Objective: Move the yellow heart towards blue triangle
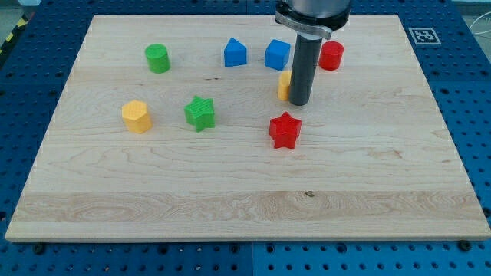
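Observation:
The yellow heart [284, 85] lies near the view's top centre, mostly hidden behind my rod. My tip [298, 103] rests on the board touching the heart's right side. The blue triangle [235, 53] sits up and to the left of the heart, with a gap between them. A blue cube [277, 54] stands just above the heart.
A red cylinder [331, 56] is right of the blue cube. A red star [285, 130] lies below my tip. A green star [199, 113], a yellow hexagon [136, 116] and a green cylinder [157, 58] sit on the wooden board's [245, 207] left half.

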